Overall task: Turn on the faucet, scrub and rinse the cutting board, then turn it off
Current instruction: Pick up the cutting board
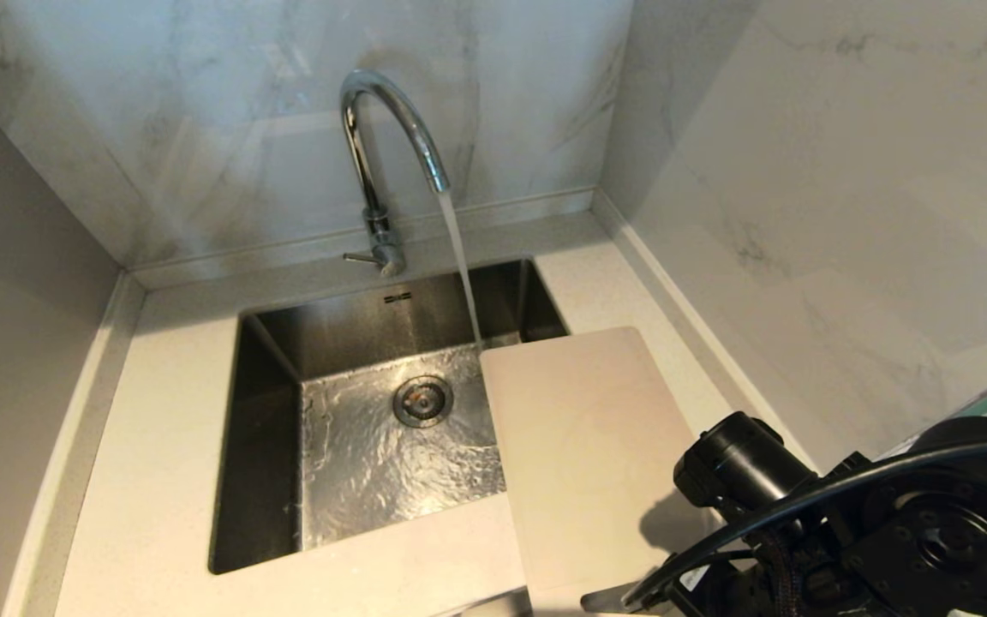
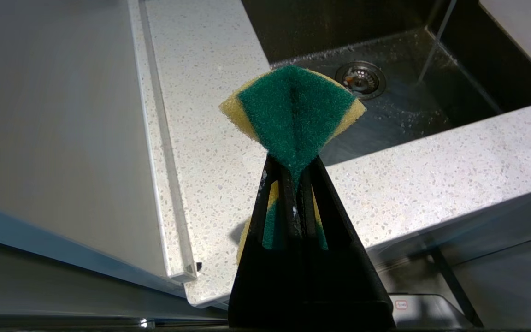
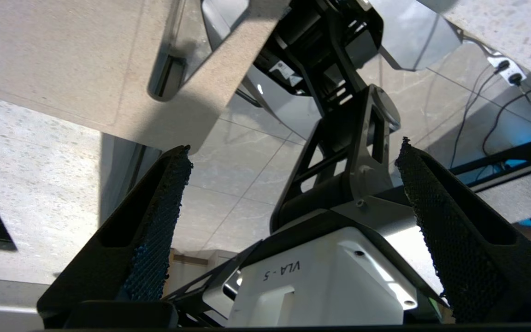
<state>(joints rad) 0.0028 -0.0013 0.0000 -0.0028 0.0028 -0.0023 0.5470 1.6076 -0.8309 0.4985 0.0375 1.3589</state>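
Chrome faucet (image 1: 382,163) stands behind the sink (image 1: 271,360), running; its stream falls at the far corner of the board (image 1: 583,446). The steel basin holds only rippling water around the drain (image 1: 422,400). The off-white board lies over the sink's right side and the counter (image 1: 159,446), its near end cut off behind the right arm (image 1: 888,523), so the slot handle shows only in the right wrist view (image 3: 166,74). The left gripper (image 2: 293,170) is outside the head view; its own camera shows it clamped on a green-and-yellow sponge (image 2: 293,106) above the counter's near edge. The right gripper (image 3: 293,157) stands wide open and empty, just above the board's handle end.
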